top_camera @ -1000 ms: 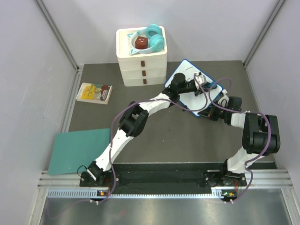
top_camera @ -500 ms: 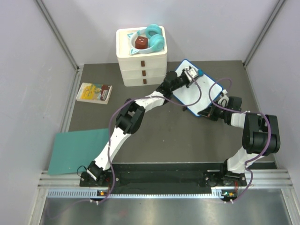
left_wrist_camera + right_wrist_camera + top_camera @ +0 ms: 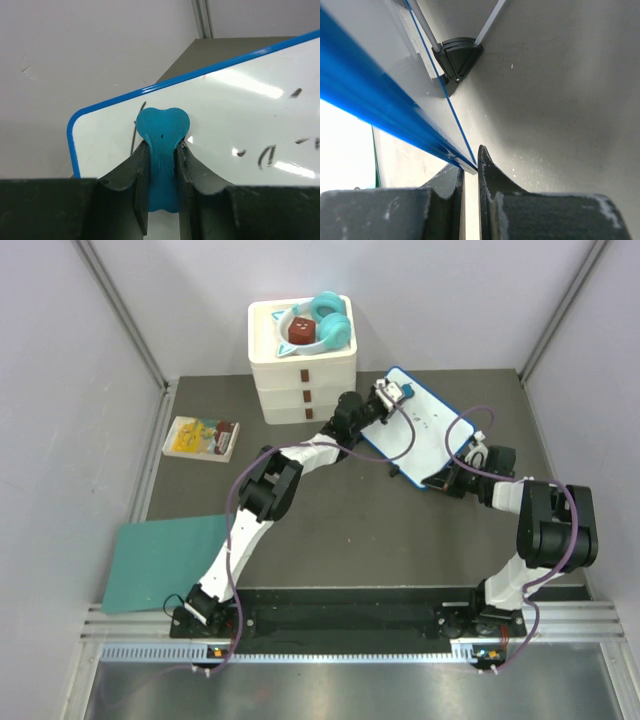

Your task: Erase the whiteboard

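Rim: the near corner of the whiteboard [image 3: 422, 428] is being pinched on its blue edge by the right gripper [image 3: 468, 162], its fingers [image 3: 487, 175] being pressed shut on the thin rim.
Underside: a dull grey backing, pale struts and a black plastic foot [image 3: 456, 57] are being shown beside that pinch. Whether the corner is being lifted cannot be told.
Surface: a glossy white face is being crossed by streaks of glare, inside a smooth blue border with rounded corners.
Long axis: the whiteboard is being presented on a diagonal, from the pinched near-right end to the far-left end.
Marks: short dark strokes [image 3: 265, 156] are being shown unerased toward the whiteboard's middle, and one thin line [image 3: 134, 132] just beside the eraser [image 3: 162, 125].
Eraser: a matte teal piece, waisted and two-lobed at the head, is being held at the whiteboard's far-left corner. Contact with the surface cannot be confirmed.
Left gripper: the left gripper [image 3: 162, 150] is being closed on the eraser's narrow waist, dark fingers [image 3: 136, 185] on either side.
Coming move: the strokes are being judged to lie away from these fingers, down the long axis toward the pinched end. The left arm is nearer them and is carrying the tool.
Drawer box: a white drawer box [image 3: 303, 380] is being seen just beyond the whiteboard's far-left corner.
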Tool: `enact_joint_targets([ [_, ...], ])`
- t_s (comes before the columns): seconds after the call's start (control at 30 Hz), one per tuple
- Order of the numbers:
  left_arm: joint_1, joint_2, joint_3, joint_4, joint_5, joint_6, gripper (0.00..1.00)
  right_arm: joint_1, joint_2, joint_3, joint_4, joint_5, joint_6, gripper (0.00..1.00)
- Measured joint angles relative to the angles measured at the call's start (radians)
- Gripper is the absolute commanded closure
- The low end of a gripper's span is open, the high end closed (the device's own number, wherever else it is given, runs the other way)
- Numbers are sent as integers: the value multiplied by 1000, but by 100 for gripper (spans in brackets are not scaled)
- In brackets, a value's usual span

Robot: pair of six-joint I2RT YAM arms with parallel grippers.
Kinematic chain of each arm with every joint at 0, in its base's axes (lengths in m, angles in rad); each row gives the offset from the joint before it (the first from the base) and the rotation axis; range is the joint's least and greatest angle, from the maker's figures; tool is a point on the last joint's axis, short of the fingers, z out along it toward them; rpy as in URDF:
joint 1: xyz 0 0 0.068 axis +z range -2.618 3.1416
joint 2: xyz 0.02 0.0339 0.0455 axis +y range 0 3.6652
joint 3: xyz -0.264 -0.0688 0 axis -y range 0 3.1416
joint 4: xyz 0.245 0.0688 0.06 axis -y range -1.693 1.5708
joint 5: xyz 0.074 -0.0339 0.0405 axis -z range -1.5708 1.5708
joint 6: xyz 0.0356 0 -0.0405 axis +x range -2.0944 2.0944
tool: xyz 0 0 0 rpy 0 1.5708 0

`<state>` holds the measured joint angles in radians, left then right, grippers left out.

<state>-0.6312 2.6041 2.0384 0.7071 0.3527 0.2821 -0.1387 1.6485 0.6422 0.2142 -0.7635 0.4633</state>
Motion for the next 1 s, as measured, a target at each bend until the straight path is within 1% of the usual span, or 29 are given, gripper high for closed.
enact_joint_targets([
  [0.17,-22,-37,-85,32,34,-1,96,0,0,0,0,0,0,100],
  [0.3,-55,-47,-114,69,95,-13,96,0,-2,0,-2,2,0,100],
  [0.47,-105,-39,-80,66,160,-58,96,0,-2,0,-1,2,-6,100],
  [0.63,-123,-24,-27,23,164,-71,96,0,-2,0,-2,2,-9,100],
  [0.83,-86,-24,-24,1,127,-67,96,1,-2,0,-2,2,-8,100],
  [1.0,-11,-25,-42,4,66,-62,96,1,-2,0,-2,2,-6,100],
])
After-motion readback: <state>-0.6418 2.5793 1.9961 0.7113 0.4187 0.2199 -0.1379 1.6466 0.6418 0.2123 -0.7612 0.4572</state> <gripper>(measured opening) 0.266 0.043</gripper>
